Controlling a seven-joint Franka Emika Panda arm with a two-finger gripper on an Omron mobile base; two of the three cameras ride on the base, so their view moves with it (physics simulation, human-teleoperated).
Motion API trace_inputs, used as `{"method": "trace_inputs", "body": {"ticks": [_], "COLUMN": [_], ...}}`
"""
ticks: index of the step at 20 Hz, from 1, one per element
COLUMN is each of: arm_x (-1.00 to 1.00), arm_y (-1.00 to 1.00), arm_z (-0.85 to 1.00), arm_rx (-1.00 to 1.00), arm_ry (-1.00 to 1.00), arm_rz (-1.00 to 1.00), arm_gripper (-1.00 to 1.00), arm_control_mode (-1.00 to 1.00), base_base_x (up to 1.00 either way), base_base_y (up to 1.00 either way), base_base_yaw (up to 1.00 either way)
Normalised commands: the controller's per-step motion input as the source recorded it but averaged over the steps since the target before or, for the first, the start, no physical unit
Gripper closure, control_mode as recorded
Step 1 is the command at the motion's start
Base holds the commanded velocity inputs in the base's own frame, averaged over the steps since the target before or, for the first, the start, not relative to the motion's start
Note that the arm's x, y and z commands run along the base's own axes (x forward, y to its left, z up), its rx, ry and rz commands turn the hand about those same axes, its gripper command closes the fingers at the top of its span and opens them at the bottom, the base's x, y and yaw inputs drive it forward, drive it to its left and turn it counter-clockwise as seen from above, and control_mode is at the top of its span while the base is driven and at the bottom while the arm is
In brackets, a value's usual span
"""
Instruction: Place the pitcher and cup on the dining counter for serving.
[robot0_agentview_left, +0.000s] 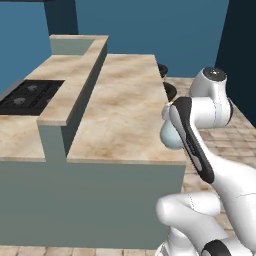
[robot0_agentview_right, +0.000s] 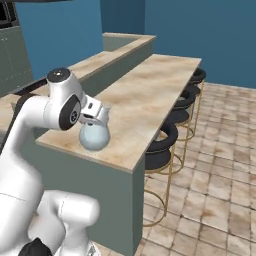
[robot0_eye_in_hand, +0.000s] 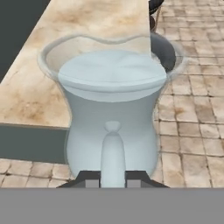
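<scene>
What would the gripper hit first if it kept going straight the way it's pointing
The pitcher: it sits right ahead of the gripper, its handle between the finger tips. Past it lies the dining counter, though depth there is hard to judge.

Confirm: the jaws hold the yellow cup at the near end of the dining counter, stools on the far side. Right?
Not the cup. The gripper holds the pale blue-grey pitcher, as the hand view shows most plainly. The rest stands: it is at the near end of the dining counter, with the black stools alongside.

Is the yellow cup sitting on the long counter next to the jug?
No, the dining counter bears no yellow cup; the pitcher is at its near end.
</scene>
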Motion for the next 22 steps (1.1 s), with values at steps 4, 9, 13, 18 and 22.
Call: {"method": "trace_inputs", "body": {"ticks": [4,9,13,18,22], "arm_x": [1.00,1.00,1.00,0.97,0.44], "arm_y": [-0.24,-0.13,-0.02,0.00,0.00], "arm_z": [0.00,-0.01,-0.09,-0.05,-0.22], "arm_rx": [0.00,0.00,0.00,0.00,0.01], "arm_ry": [0.00,-0.01,0.00,-0.01,-0.09], "arm_rz": [0.15,0.16,0.16,0.18,0.31], "arm_gripper": [1.00,1.00,1.00,1.00,1.00], "arm_control_mode": [-1.00,-1.00,-1.00,-1.00,-1.00], "base_base_x": [0.00,0.00,0.00,0.00,0.00], "base_base_y": [0.00,0.00,0.00,0.00,0.00], "base_base_yaw": [0.00,0.00,0.00,0.00,0.00]}}
